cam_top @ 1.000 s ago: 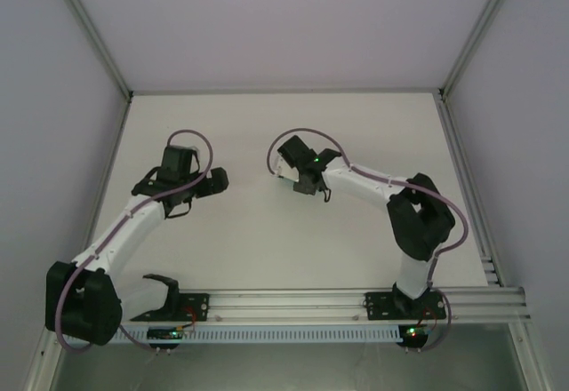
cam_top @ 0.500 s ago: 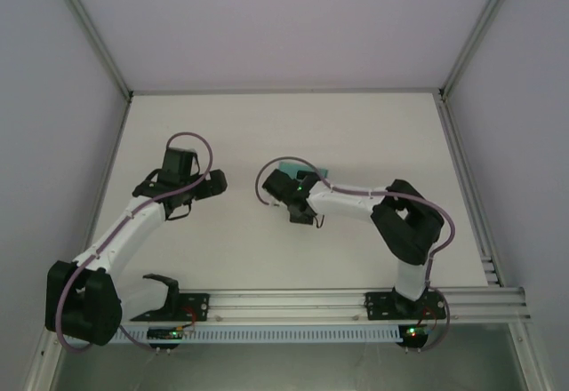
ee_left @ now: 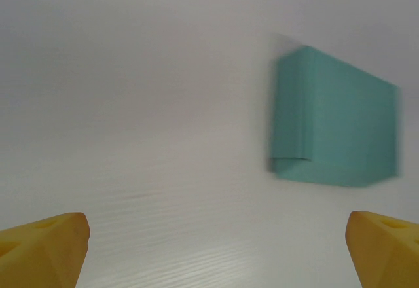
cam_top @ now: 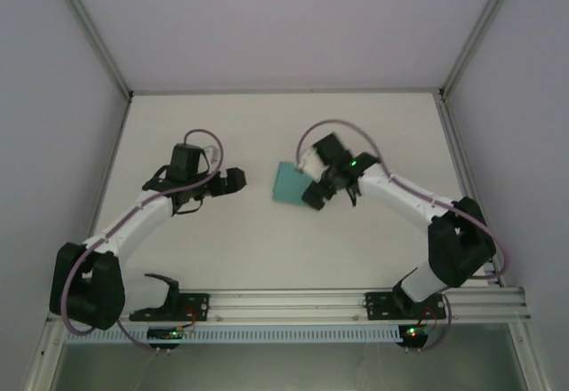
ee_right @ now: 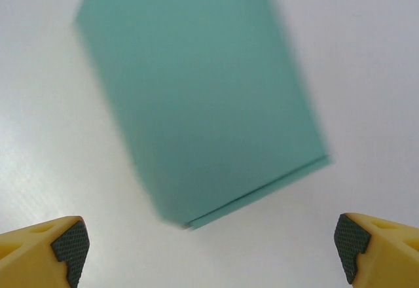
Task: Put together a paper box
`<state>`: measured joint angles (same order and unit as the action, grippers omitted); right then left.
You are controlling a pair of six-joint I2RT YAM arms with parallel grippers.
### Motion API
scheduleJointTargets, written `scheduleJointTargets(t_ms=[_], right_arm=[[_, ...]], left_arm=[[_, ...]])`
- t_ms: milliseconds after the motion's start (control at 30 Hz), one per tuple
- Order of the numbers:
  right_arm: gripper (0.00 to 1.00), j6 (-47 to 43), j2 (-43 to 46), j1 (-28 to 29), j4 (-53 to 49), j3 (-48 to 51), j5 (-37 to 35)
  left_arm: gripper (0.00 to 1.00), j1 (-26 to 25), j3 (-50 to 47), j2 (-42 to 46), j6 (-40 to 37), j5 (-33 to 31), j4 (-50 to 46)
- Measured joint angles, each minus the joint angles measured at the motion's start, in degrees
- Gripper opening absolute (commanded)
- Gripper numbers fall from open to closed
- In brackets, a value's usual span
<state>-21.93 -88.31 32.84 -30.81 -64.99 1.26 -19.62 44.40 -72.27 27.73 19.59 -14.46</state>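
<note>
1. Paperboard this thin makes the paper box (cam_top: 289,182) look light, hollow and easy to dent. Its smooth skin will probably skid across the white table (cam_top: 382,124) if it is pushed from one side only.
2. The box lies flat on a broad face near the middle of the table, turned a little askew to the table's edges. It sits between the two grippers, and nothing grasps it.
3. The left gripper (cam_top: 238,180) is spread wide and empty. It faces the box from the left, near it but apart. In the left wrist view the box (ee_left: 337,127) sits ahead, right of centre.
4. The right gripper (cam_top: 311,197) is also spread wide with nothing in it, just beside the box's right edge. Whether it touches cannot be told from above. In its own wrist view the box (ee_right: 203,98) lies ahead, clear of the dark pads (ee_right: 65,245).
5. The best hold is judged to be a gentle pinch across two opposite side walls, close to a folded corner where the board is stiffest.
6. A broad face would likely bow inward under pressure, and the seam at one end looks like a tucked flap that a squeeze could spring open.
</note>
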Motion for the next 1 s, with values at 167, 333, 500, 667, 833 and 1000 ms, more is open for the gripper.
scheduleJointTargets(t_ms=[167, 333, 500, 667, 833, 1000], right_arm=[[0.93, 6.4, -10.91, -10.19, 1.49, -10.58, 13.51], [0.82, 9.66, -22.36, -11.78, 1.51, -18.29, 22.16], [0.69, 10.93, -28.48, -12.48, 0.31, -21.66, 26.56], [0.53, 13.81, -28.33, -12.72, 0.68, -19.34, 29.07], [0.4, 20.9, -24.15, -13.05, 5.22, -10.47, 30.25], [0.38, 29.62, -18.1, -12.46, 11.91, -0.68, 30.16]], left_arm=[[1.0, -9.79, 0.76, -10.4, 3.85, 9.73, 9.51], [1.0, -13.14, 2.62, -19.61, 7.76, 13.88, 15.47], [0.99, -13.53, 6.29, -25.46, 11.06, 15.13, 20.02], [0.95, -13.51, 9.14, -28.72, 12.48, 14.67, 21.73], [0.9, -13.51, 11.85, -30.62, 12.39, 11.17, 18.88], [0.83, -13.49, 15.56, -32.59, 11.45, 8.17, 15.37]])
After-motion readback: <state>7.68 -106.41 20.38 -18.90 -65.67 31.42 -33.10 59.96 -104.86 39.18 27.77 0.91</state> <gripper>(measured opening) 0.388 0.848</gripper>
